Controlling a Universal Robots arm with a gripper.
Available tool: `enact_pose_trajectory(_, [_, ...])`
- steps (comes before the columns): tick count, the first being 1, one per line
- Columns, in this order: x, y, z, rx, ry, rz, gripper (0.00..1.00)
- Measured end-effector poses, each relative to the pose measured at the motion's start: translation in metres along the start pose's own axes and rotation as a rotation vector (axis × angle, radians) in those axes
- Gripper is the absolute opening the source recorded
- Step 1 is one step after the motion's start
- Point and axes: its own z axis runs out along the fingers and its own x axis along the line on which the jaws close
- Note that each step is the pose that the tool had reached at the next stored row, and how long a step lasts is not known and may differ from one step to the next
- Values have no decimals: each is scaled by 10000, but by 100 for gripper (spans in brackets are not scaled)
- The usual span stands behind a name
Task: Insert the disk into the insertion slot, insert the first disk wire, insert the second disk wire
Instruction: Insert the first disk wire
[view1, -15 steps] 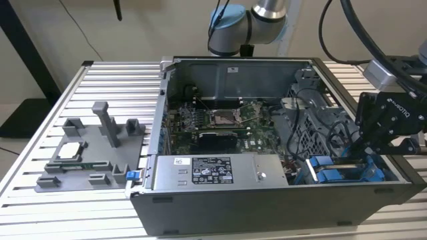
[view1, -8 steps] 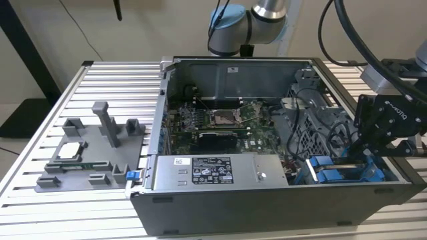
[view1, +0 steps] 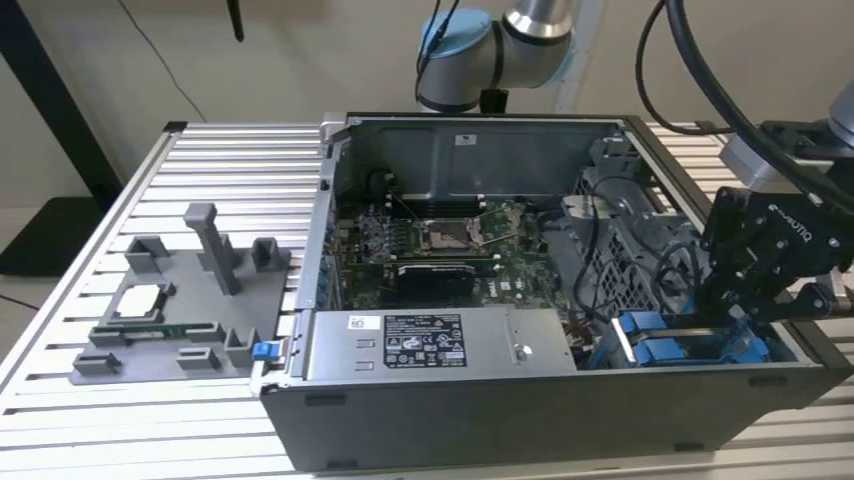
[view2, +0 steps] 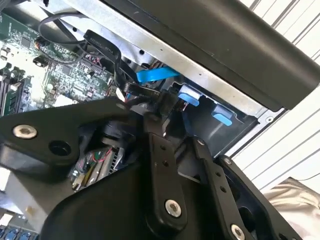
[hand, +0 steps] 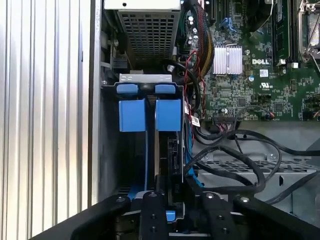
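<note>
The disk (hand: 168, 115) stands in its slot at the case corner. The gripper (hand: 175, 207) just beside it is open. The loose black cables (hand: 240, 150) could snag it and skew a connector.

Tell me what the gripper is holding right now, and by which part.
Nothing. The gripper sits low in the computer case beside the blue carrier, and its fingers are open.
</note>
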Motion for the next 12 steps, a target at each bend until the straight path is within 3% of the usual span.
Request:
enact_pose_trajectory(3, [-1,5,-47,0,2,0,100])
enact_pose_trajectory(12, [-7,43,-372,0,3,-1,100])
